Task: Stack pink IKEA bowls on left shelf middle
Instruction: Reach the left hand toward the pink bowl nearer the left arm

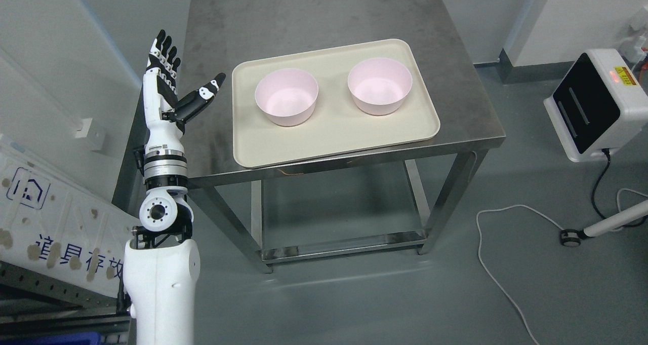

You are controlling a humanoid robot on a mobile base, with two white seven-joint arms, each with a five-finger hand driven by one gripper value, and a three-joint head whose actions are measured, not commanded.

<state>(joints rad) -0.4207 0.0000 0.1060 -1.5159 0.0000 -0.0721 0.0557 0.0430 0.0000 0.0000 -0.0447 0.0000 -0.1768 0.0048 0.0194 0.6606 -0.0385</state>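
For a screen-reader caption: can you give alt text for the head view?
Two empty pink plastic bowls, the left bowl and the right bowl, sit apart on a beige rectangular tray on a steel table. The left robot hand is raised beside the table's left edge, fingers spread, holding nothing.

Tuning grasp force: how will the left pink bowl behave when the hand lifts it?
The left pink bowl looks like thin moulded plastic: probably rigid and light. Its smooth wall may slip in the left hand. Wide and upright on the tray, it likely slides rather than tips.
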